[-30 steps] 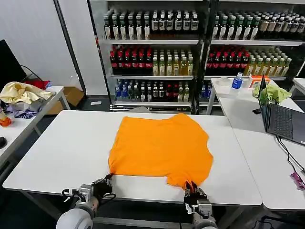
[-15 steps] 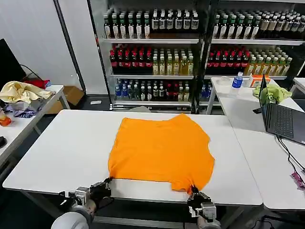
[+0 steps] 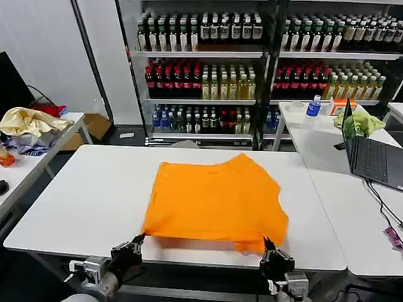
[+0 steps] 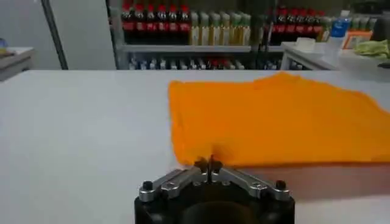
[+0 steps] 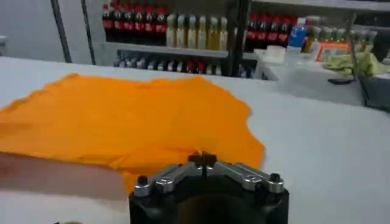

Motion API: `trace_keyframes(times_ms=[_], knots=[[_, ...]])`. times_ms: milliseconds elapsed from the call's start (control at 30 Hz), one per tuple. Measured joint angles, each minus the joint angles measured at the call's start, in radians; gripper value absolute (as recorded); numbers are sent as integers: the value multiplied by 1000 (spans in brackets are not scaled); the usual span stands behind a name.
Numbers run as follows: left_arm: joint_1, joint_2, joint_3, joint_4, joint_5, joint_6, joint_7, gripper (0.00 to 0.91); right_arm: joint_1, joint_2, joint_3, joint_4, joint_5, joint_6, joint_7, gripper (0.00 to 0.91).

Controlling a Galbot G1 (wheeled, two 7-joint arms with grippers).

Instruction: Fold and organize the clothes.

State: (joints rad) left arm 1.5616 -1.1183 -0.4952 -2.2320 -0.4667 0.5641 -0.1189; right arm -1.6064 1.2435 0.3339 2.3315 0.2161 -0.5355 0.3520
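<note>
Shelves of bottled drinks [image 3: 208, 56] line the back wall, and in front of them stands a white table [image 3: 82, 195] with an orange T-shirt [image 3: 217, 201] spread across its middle. The shirt's near edge is lifted off the surface (a shadow shows under it). At the table's front edge the left gripper [image 3: 135, 242] has its fingers pinched together on the shirt's near left corner, and the right gripper [image 3: 267, 245] is clamped on the near right corner. A laptop [image 3: 371, 157] sits on the neighbouring table, off to the right.
</note>
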Motion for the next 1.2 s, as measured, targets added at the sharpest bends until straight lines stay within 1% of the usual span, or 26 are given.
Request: trace_keyframes(times_ms=[200,333,400,700,733,1067,1100,1200], knots=[[3,23,-1,-18,4,-2,-1,10,55,-27,1,-28,3,2,-15,0],[-20,41,8,-3,5,-2,-1,20,111,-50,-10,-66,3,0,-32,0],[-36,50,16,11,6,-2,-1,10,145,-60,-18,-88,5,-3,-39,0],[-152,70,73,113,9,-3,3,20,309,-75,-71,-208,6,-22,-67,0],[-167,70,81,126,10,-3,4,10,327,-75,-77,-223,6,-26,-71,0],[-308,65,155,253,20,-4,4,10,487,-83,-130,-367,-20,-36,-108,0],[-320,63,162,264,21,-4,4,20,503,-82,-136,-382,-24,-36,-112,0],[-352,60,179,294,25,-5,4,10,533,-78,-151,-419,-34,-36,-122,0]])
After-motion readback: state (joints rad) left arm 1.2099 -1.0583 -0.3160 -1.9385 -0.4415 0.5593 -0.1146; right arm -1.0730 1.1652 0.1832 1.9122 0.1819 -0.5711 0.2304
